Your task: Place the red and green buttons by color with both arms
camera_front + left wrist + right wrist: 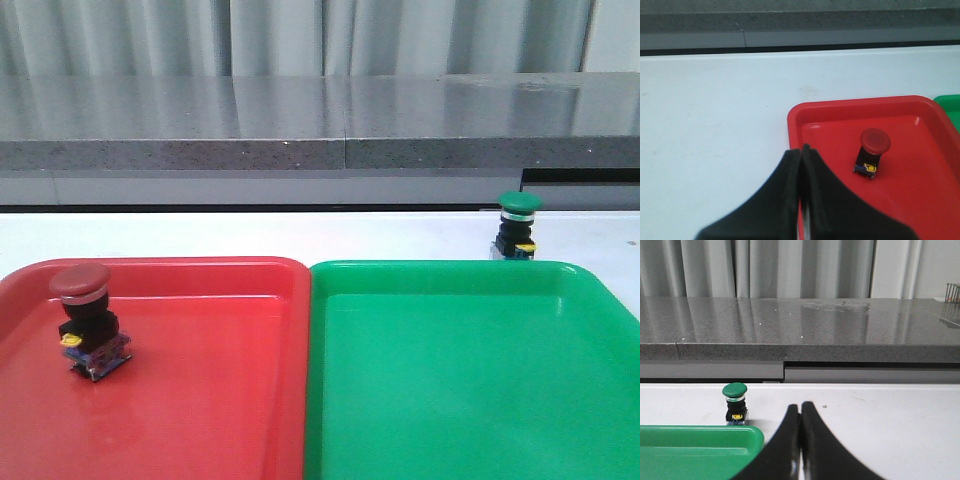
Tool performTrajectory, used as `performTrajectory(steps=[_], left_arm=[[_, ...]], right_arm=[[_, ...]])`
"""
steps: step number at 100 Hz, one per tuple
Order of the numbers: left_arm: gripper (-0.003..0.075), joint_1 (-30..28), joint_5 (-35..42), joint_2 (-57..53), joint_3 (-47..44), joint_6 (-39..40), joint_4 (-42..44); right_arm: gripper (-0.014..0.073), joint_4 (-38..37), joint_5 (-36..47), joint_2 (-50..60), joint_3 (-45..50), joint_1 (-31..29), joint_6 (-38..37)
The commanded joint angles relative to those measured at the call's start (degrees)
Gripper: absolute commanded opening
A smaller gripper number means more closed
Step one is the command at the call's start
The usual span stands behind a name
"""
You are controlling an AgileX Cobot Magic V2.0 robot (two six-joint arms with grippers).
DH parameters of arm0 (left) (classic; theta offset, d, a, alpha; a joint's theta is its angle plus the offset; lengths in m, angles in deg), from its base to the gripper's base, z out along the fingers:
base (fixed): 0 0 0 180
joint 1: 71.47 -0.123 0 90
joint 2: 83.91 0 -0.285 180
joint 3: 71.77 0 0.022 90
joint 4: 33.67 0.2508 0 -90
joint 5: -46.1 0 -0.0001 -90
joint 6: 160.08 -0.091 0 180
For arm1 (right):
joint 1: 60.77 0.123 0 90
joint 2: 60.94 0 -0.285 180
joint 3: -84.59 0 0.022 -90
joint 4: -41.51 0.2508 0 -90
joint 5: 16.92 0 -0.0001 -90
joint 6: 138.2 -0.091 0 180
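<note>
The red button [88, 320] stands inside the red tray [200, 420], near its left side; it also shows in the left wrist view [872, 152]. The green button [517, 227] stands upright on the white table just behind the green tray [470, 400], near its far right corner; the right wrist view shows it [735, 403] beside the tray's corner [695, 445]. My left gripper [801, 150] is shut and empty, above the red tray's edge [795, 120]. My right gripper [800, 406] is shut and empty, over the table to the right of the green button. Neither gripper shows in the front view.
The two trays lie side by side at the table's front, touching. A grey stone counter [320, 110] runs along the back of the white table [300, 235], with grey curtains behind it.
</note>
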State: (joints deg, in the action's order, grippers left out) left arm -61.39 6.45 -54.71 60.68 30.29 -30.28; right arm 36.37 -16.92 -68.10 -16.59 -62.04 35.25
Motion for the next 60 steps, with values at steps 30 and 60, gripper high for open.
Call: performTrajectory(steps=[30, 60], left_arm=[[-0.0021, -6.76, 33.55, -11.52, -17.86, -0.14, 1.18], [-0.0021, -8.71, 39.65, -19.86, -28.06, -1.99, -1.19]], right_arm=[[-0.0064, -0.5, 4.16, 1.27, -1.11, -0.17, 0.08], [-0.0064, -0.5, 4.16, 1.27, -1.11, -0.17, 0.08]])
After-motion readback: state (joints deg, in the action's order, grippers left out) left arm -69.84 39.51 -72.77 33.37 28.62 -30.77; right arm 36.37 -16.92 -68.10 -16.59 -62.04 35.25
